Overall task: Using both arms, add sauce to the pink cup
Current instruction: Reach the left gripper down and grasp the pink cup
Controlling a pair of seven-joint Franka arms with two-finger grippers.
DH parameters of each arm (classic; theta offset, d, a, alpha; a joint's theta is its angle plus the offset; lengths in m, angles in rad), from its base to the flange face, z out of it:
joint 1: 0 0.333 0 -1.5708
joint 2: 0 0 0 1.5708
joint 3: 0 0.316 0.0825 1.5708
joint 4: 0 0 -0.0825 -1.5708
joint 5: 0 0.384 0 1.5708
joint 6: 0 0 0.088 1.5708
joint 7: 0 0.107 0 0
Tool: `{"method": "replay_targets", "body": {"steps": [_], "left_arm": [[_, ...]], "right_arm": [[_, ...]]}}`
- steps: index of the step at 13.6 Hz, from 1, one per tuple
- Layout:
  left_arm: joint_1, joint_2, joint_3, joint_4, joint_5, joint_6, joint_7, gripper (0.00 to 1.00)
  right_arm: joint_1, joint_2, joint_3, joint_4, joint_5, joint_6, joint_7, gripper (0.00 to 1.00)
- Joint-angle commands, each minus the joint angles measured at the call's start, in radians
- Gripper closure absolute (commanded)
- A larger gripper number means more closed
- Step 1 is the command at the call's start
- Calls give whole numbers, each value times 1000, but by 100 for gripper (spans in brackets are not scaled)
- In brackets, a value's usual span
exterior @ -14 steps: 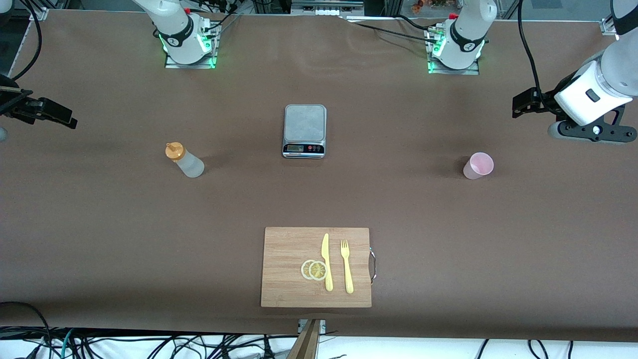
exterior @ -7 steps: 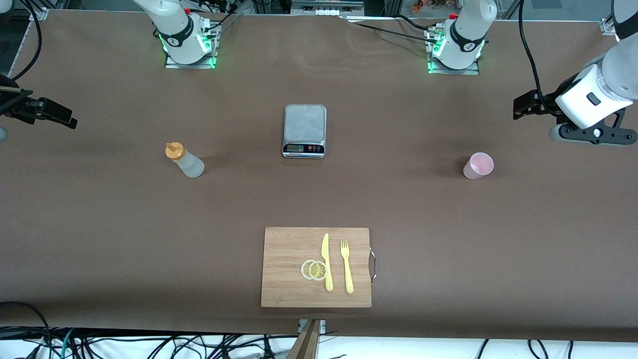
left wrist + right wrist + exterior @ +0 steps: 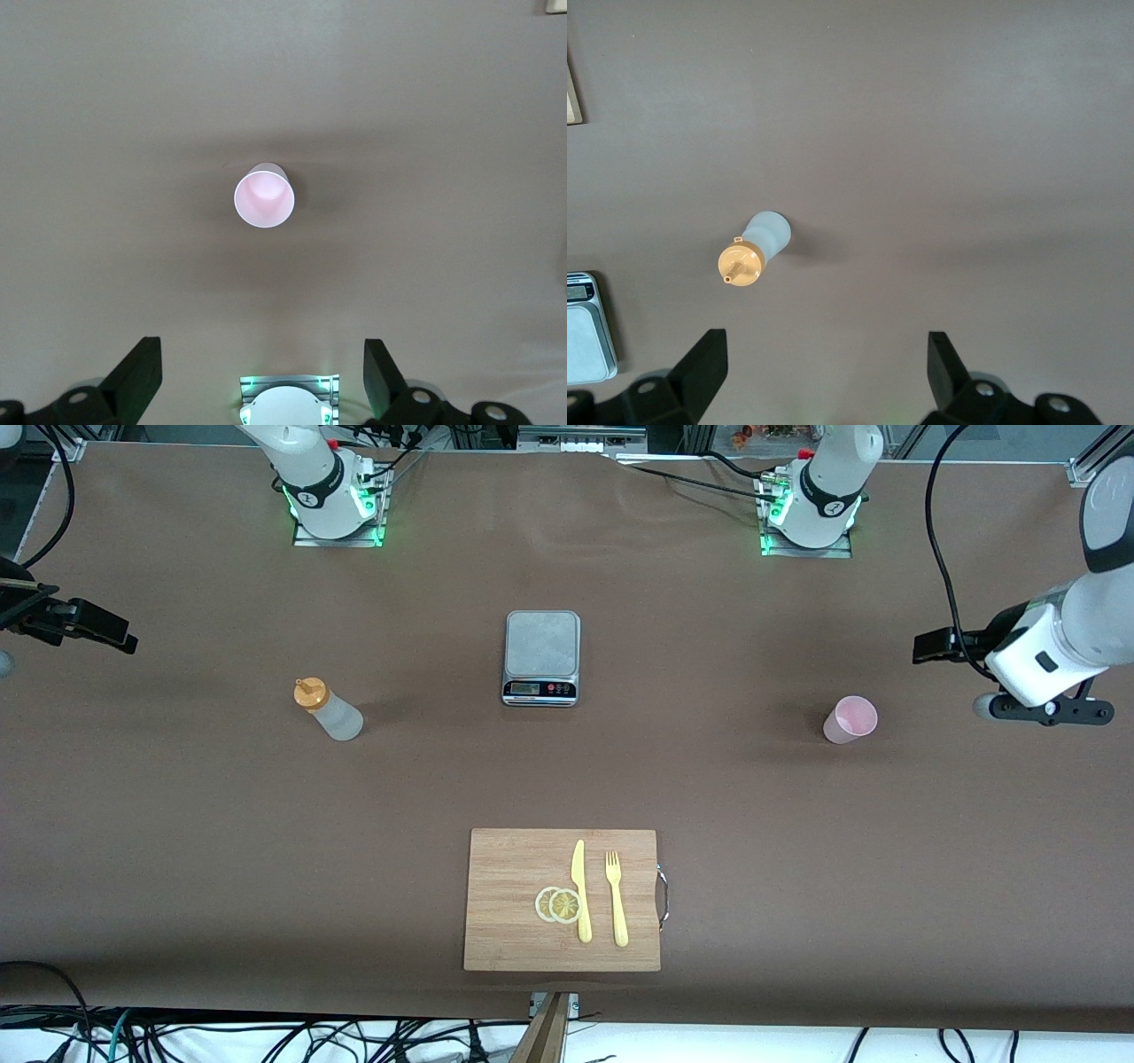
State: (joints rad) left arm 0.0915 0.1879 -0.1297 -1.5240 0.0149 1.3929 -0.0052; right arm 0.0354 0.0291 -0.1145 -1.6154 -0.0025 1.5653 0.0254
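from my seat i read the front view across, starting at the right arm's end of the table: my right gripper (image 3: pixel 819 376) hangs up in the air over bare table at that end, fingers spread wide with nothing between them, well apart from the sauce (image 3: pixel 328 709). the sauce stands upright on the brown table (image 3: pixel 177 824), its orange nozzle cap on top and its whitish body below, toward the right arm's end. next comes the grey kitchen scale (image 3: pixel 542 657) in the middle of the table, with its display strip on the edge facing the front camera. nearer to that camera than the scale lies the wooden cutting board (image 3: pixel 505 939), carrying two lemon slices (image 3: pixel 558 904), a yellow knife (image 3: pixel 581 891) just beside them, and a yellow fork (image 3: pixel 616 899) alongside the knife. toward the left arm's end the pink cup (image 3: pixel 850 719) stands upright with its mouth open upward. my left gripper (image 3: pixel 261 381) hovers over the table near that cup, closer to the table's end, fingers (image 3: pixel 137 376) set wide apart and gripping nothing; its wrist view looks straight down into the cup.
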Motion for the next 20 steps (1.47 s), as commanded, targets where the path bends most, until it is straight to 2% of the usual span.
{"method": "replay_targets", "body": {"steps": [1,3,5,9,15,20], "left_arm": [[16,14,-4,-25,-4,38,7,0],[46,36,-4,-100,-3,151,22,0],[83,47,-2,-197,-3,289,124,0],[100,111,42,-323,19,495,189,0],[90,59,44,-565,22,724,177,0],[86,45,45,-663,23,873,175,0]], "right_arm": [[1,-8,1,-3,-1,-7,-7,0],[1,-8,1,-3,-1,-7,-7,0],[1,-8,1,-3,-1,-7,-7,0],[1,-8,1,-3,1,-7,-7,0],[1,-8,1,-3,1,-8,-7,0],[1,-8,1,-3,1,-8,-7,0]]}}
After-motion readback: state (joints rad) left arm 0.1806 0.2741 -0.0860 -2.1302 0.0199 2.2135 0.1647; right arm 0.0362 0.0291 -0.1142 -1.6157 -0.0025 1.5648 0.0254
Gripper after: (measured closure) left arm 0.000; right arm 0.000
